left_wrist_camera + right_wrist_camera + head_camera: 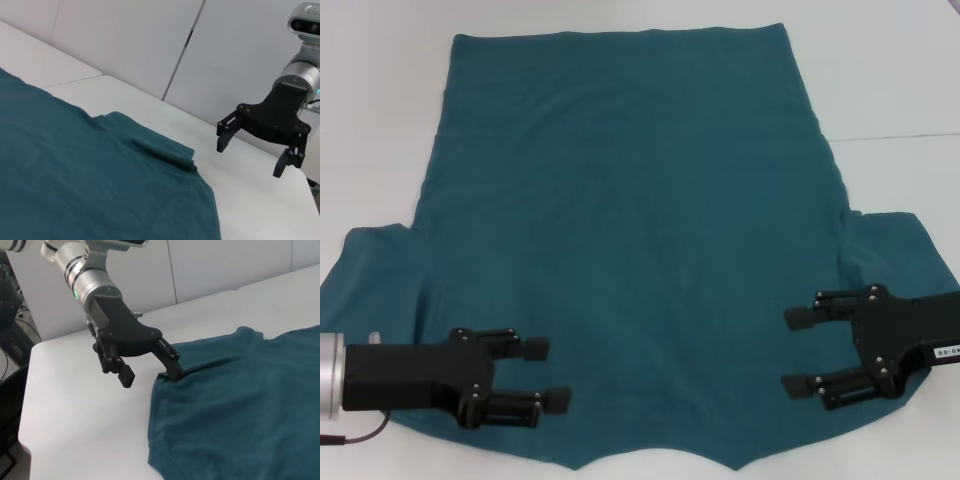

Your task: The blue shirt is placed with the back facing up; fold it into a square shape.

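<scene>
— White table (380, 120), pale wall panels behind. Where is the shirt?

— The blue shirt (630, 250) lies spread flat across the table, sleeves out to both sides, its near edge toward the robot.

— And the grippers?

— The left gripper (552, 374) hovers over the near left part of the shirt, fingers apart, holding nothing. The right gripper (797, 350) hangs over the near right part, by the sleeve, fingers also spread, empty.

one blue shirt (630, 220), two tools, one table (380, 100)
</scene>
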`<state>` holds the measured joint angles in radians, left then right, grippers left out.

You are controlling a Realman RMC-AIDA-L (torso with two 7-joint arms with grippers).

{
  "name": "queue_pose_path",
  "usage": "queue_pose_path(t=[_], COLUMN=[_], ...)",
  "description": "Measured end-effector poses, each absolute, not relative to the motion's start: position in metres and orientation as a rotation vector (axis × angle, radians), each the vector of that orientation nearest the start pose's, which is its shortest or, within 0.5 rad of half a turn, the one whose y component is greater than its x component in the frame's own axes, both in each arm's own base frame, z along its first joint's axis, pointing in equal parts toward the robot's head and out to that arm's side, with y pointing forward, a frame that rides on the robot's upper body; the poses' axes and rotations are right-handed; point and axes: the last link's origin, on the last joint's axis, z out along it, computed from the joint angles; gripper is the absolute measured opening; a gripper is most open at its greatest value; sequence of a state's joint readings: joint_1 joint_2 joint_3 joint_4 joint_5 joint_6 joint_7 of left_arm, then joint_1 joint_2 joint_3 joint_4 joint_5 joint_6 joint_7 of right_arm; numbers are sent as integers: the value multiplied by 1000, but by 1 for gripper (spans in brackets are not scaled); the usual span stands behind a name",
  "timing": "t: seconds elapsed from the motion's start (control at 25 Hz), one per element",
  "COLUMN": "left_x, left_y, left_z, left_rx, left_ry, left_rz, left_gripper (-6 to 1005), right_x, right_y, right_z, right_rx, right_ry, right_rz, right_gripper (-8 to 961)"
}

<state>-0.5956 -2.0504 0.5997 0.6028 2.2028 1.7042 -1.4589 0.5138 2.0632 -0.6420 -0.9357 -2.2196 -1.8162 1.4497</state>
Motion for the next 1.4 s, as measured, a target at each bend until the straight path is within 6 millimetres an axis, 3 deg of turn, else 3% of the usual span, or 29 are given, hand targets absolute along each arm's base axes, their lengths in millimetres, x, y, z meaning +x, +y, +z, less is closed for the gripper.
queue_pose_path(t=[0.72, 1.12, 1.4], left_x=[-259, -259, -272], left_y=[319, 327, 329], left_z=[2, 40, 79], left_rx=[-2913, -2808, -2602], left_ry=[-782, -1040, -1319], left_rz=[-633, -507, -439], left_gripper=[827, 819, 813], right_x=[260, 256, 254], right_y=[312, 313, 314], right_z=[43, 42, 42], right_rx=[-2926, -2942, -2950], right_ry=[469, 452, 451], right_rz=[442, 440, 437], right_gripper=[883, 883, 883])
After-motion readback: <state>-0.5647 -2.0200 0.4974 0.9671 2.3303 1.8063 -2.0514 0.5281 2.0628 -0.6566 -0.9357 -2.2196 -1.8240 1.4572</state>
